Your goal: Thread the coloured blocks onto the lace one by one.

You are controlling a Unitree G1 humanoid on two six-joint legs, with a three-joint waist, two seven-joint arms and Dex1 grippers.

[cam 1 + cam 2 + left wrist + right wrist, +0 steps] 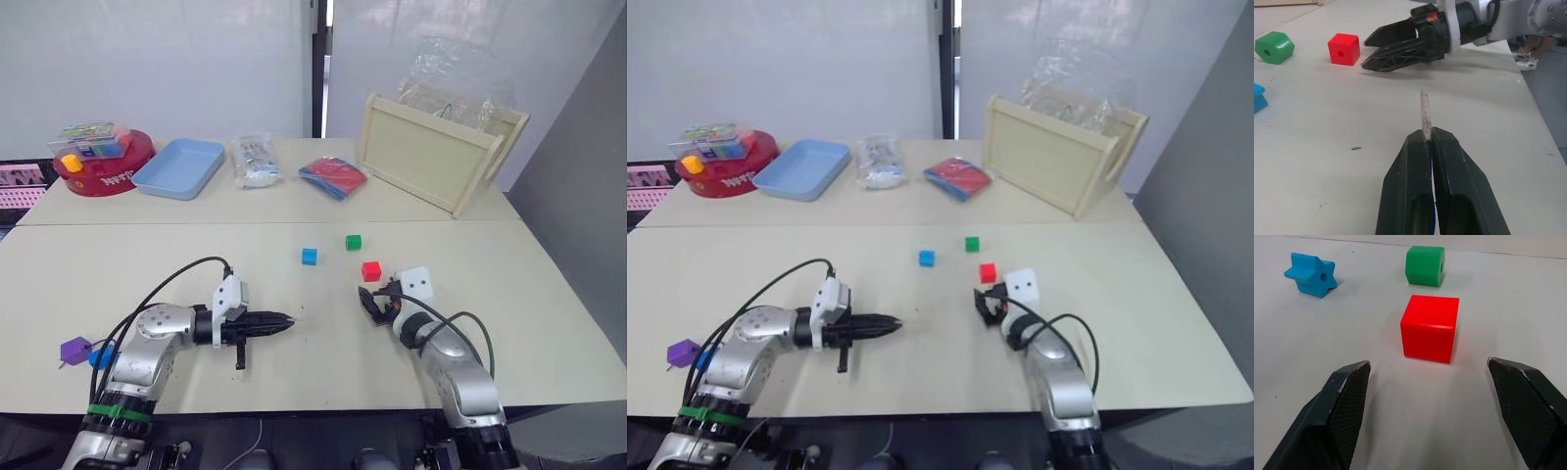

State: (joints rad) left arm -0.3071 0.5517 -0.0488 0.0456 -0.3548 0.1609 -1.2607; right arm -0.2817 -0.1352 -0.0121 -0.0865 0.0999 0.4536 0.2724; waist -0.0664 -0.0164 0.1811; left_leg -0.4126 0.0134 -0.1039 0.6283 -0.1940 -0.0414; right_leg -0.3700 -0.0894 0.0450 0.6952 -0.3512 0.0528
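left claw [284, 320] pinching lace [1424, 111] (pale tip) | beige table [549, 294] | white walls [147, 59]

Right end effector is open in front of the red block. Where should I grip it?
Grip the red block by its two flat side faces, coming straight ahead along the table with the right end effector. Its hole faces sideways toward the lace tip, so keep that clear.
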